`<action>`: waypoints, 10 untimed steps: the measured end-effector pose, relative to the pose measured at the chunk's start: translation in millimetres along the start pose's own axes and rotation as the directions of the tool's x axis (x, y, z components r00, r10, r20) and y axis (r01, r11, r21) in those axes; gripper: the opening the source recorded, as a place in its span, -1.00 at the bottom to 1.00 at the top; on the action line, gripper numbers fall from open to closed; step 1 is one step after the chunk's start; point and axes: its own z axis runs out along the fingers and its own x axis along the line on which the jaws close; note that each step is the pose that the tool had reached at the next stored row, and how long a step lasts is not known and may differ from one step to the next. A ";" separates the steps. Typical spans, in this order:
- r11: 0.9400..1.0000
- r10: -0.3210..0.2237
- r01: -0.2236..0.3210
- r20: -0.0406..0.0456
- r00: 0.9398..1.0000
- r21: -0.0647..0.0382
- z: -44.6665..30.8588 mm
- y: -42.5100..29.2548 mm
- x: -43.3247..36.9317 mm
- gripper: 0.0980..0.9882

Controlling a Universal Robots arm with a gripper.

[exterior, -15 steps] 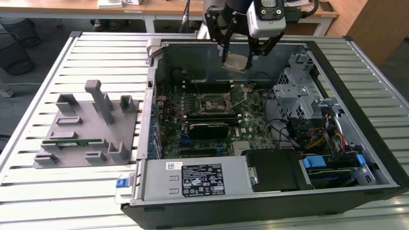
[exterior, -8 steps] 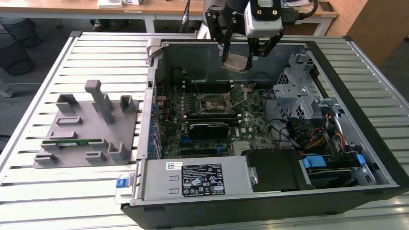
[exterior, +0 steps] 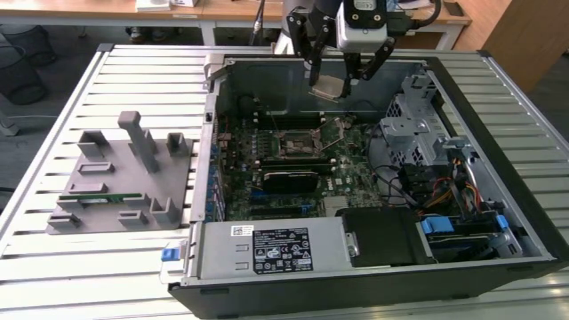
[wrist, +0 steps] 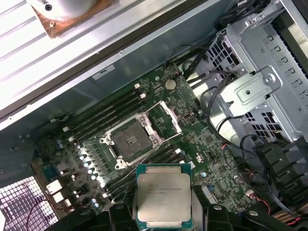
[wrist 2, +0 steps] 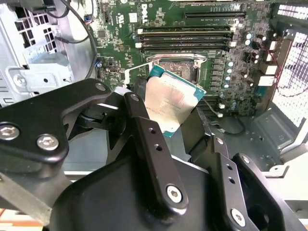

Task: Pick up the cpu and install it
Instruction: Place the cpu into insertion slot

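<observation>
So the claw (exterior: pixel 332 81) is clenched on the cpu (exterior: pixel 326 87). It pinches the chip by two opposite edges, and the fingers (wrist 2: pixel 144 130) are only as far apart as the chip is wide. The chip hangs in the air, tilted a bit, silvery top showing in both wrist views. It's above the open computer case (exterior: pixel 213 87), over the far end of the green motherboard (exterior: pixel 294 167). In the first wrist view the bare socket (wrist: pixel 127 139) sits below it, and its metal frame looks flipped open. A grey parts holder (exterior: pixel 124 173) lies on the slatted table (exterior: pixel 133 67) beside the case, on the exterior view's left.
</observation>
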 end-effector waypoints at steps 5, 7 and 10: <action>0.999 0.036 -0.036 0.002 0.999 0.000 0.2 0.0 0.0 -0.01; 0.999 0.050 -0.050 0.003 0.999 0.000 0.2 0.0 0.0 -0.01; 0.997 0.071 -0.071 0.005 0.997 0.000 0.3 0.0 0.0 -0.01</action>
